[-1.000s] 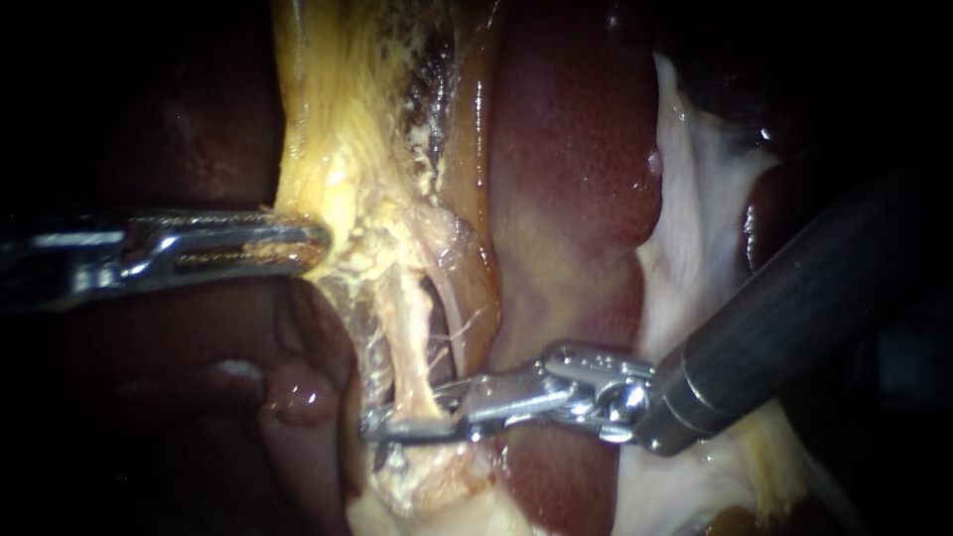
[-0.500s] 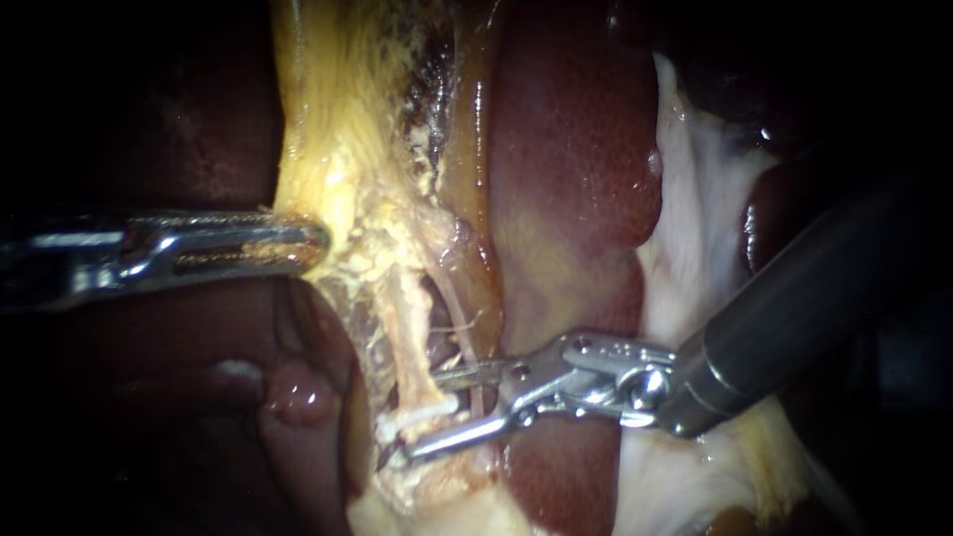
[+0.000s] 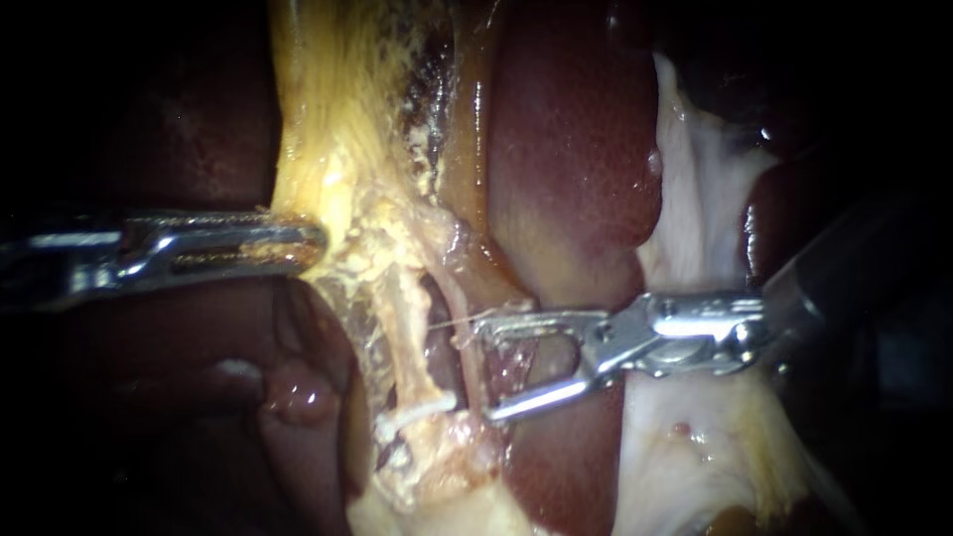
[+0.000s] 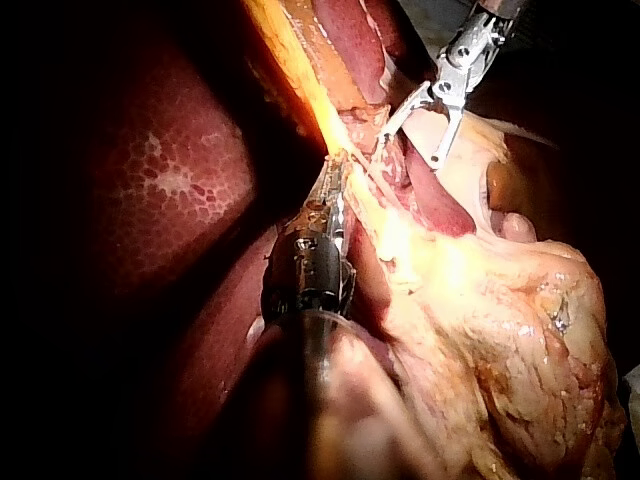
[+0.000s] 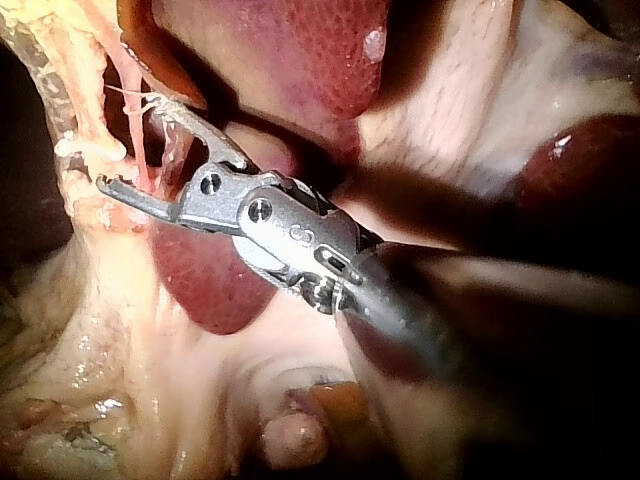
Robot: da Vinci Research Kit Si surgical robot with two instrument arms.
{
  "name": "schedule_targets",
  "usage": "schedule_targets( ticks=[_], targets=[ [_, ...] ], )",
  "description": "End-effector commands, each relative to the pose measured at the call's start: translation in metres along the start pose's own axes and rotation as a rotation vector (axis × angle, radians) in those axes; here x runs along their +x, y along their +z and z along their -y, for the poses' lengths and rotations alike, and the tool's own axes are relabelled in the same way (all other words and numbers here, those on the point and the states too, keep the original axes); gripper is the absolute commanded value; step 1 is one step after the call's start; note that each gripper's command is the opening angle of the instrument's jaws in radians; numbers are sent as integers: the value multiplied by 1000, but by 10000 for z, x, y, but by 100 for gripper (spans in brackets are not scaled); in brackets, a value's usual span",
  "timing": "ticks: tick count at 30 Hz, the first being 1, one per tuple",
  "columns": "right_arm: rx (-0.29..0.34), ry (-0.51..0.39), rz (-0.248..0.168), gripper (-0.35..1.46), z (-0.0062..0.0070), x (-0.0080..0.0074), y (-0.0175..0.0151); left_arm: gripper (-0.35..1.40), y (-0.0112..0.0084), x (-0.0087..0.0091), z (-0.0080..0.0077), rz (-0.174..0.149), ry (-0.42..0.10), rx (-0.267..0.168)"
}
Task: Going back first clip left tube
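Note:
The pale left tube (image 3: 402,318) runs down the yellow tissue, with a white clip (image 3: 419,409) across its lower part. My right instrument (image 3: 484,369) stands just right of the clip, jaws wide open and empty. Its upper jaw tip is level with a thin pink tube (image 3: 465,342), and a fine strand hangs from it. My left instrument (image 3: 303,244) is shut on the edge of the yellow tissue (image 3: 328,149) and holds it to the left. The right wrist view shows the open jaws (image 5: 125,140) beside the clip (image 5: 95,150). In the left wrist view my left instrument (image 4: 335,185) grips the tissue.
Dark red liver (image 3: 576,149) lies behind and under my right instrument. White, glistening tissue (image 3: 705,199) fills the right side. A small pink lobe (image 3: 298,392) sits below my left instrument. Fatty yellow tissue (image 4: 500,330) bulks beside the left shaft.
My right instrument's jaws opened off the left tube, left the white clip on it, then drew back to the right and slightly up. The left instrument has held still.

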Motion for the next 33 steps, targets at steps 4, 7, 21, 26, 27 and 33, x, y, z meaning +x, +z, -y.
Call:
schedule_targets(
  ticks=[4,7,21,26,27,33],
  targets=[
    [-19,-32,-17,60,-1,20,-22,-28,6,3,-2,-1,8,4],
    [-24,-48,-25,60,-2,28,-30,-28,15,9,-5,-1,5,12],
    [-23,-54,-28,60,-1,28,-31,-28,84,41,-23,-24,-35,58],
    [-22,-60,-28,60,1,29,-31,-28,109,47,-23,-40,-32,66],
    [-22,-60,-28,60,2,29,-31,-28,112,48,-22,-43,-31,65],
    [-22,-60,-28,60,3,31,-30,-28,117,47,-20,-47,-32,69]
  ],
)
